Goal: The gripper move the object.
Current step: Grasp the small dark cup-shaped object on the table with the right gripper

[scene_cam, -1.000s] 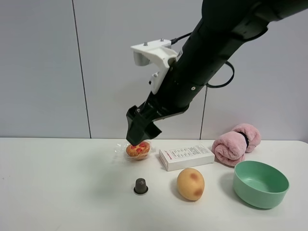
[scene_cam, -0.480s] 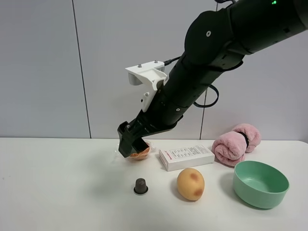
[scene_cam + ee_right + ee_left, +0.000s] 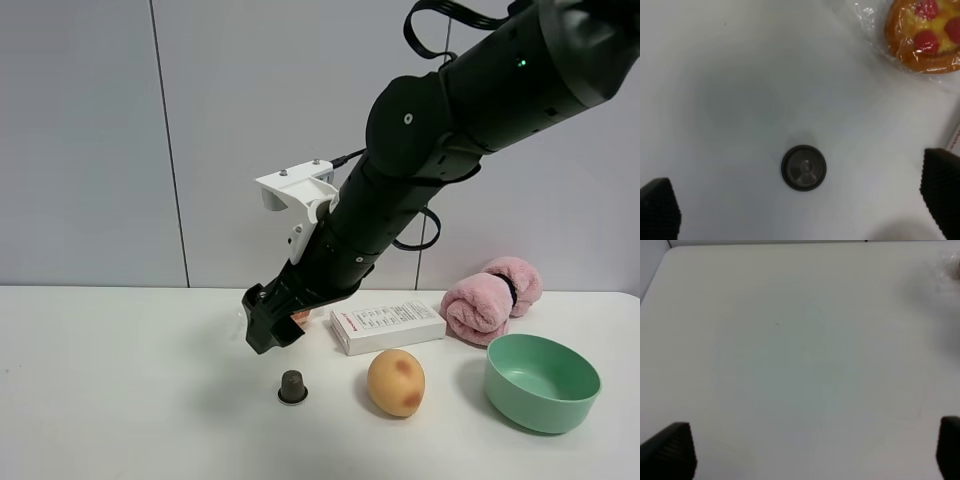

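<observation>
The coffee capsule [image 3: 292, 386], small, dark grey-brown and tapered, stands on the white table [image 3: 120, 400]. My right gripper [image 3: 268, 328], the black tip of the thick black arm with the white bracket [image 3: 297, 192], hangs a little above and behind the capsule, slightly to its left. In the right wrist view the capsule [image 3: 803, 167] shows from above between the wide-apart fingertips [image 3: 659, 210], so the right gripper [image 3: 800, 200] is open and empty. The left gripper [image 3: 810, 452] is open over bare table and is out of the exterior view.
A wrapped pastry with red spots [image 3: 922, 35] lies behind the right gripper. A white box [image 3: 387, 325], a tan potato-like ball [image 3: 396, 382], a green bowl [image 3: 541, 382] and a pink rolled towel [image 3: 490, 298] lie to the right of the capsule.
The right arm has dropped and moved left and forward, from over the pastry to just above and behind the capsule. The capsule has not moved.
</observation>
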